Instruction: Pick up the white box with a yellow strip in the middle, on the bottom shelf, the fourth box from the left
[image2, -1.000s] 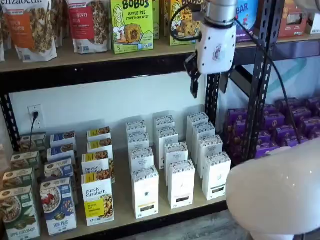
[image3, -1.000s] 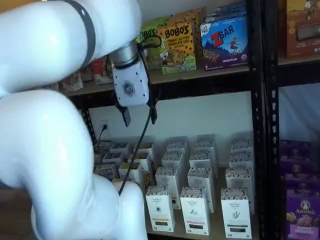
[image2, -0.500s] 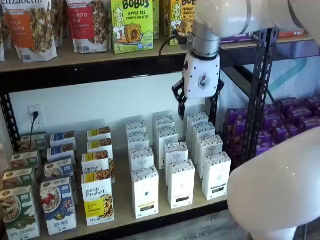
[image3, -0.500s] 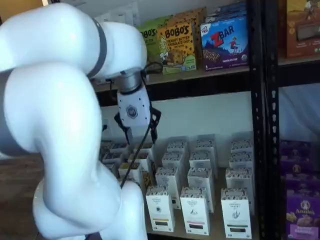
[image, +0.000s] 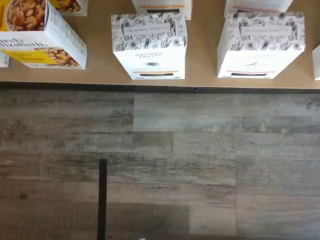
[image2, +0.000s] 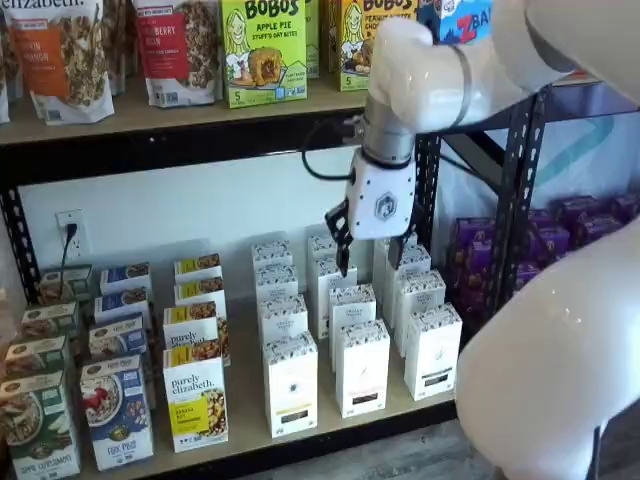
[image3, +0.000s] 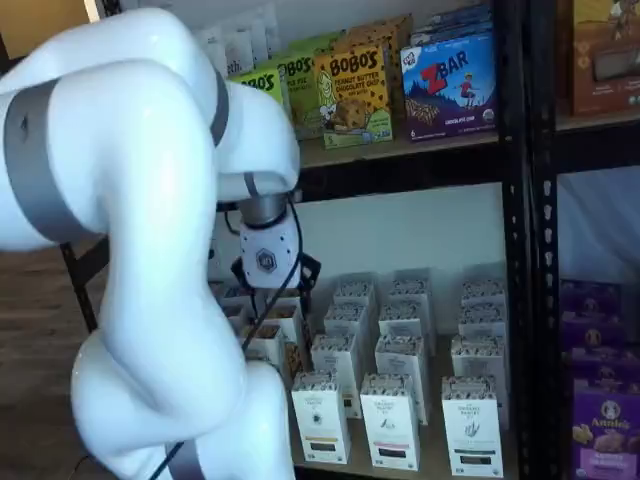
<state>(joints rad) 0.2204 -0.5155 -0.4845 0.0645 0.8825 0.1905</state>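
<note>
White card with a dark speckled botanical band round its top: that is how your white box (image2: 291, 385) looks, a tall narrow carton with a thin pale-yellow strip and a small dark mark low on its front face. You find it at the front edge of the bottom shelf (image2: 245, 400), heading its own row of like cartons, just beside the purely elizabeth box (image2: 196, 398) with its yellow label and granola print. On its other side stands a matching carton with a pinkish-red strip (image2: 363, 368). In the wrist view the same white box (image: 149, 45) shows its patterned top and printed front, square-cornered and matt, sitting on smooth light tan wood above a grey plank floor (image: 200, 160) with a worn grain.

Your gripper (image2: 368, 248) hangs above the rows behind the white box, well apart from it, its glossy white body ending in two black fingers that stand spread with a plain gap and nothing between them. In a shelf view the gripper (image3: 271, 298) is partly masked by the rounded white arm (image3: 150, 230). Black metal rack posts (image3: 515, 250) frame the shelf
</note>
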